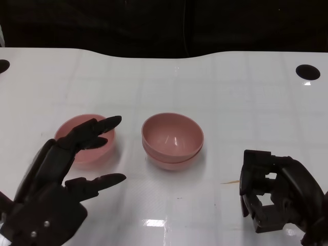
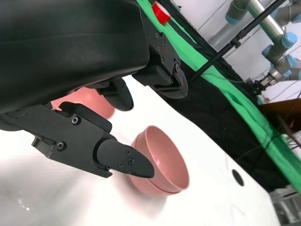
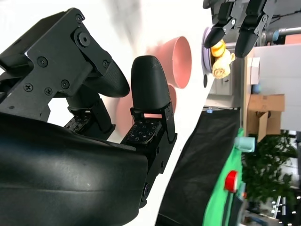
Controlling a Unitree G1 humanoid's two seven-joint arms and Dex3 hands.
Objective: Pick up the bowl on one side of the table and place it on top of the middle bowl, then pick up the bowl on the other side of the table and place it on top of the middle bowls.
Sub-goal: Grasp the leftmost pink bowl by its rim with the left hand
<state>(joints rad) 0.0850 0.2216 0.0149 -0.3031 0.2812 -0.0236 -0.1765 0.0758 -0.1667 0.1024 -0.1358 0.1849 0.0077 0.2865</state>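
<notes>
Two bowls (image 1: pixel 172 139) sit stacked at the middle.
My left hand (image 1: pixel 56 174) spreads empty over the side bowl (image 1: pixel 86 138); my right hand (image 1: pixel 277 195) curls empty.

No text, label, brand, number or sign can be read in any of the three views, neither on the bowls, nor on the table, nor on the hands.

Hidden and cut-off parts

In the head view the left hand (image 1: pixel 56 179) covers the middle of the left pink bowl (image 1: pixel 84 148) and is cut by the lower left edge; the right hand (image 1: pixel 279 192) runs off the lower right corner.
</notes>
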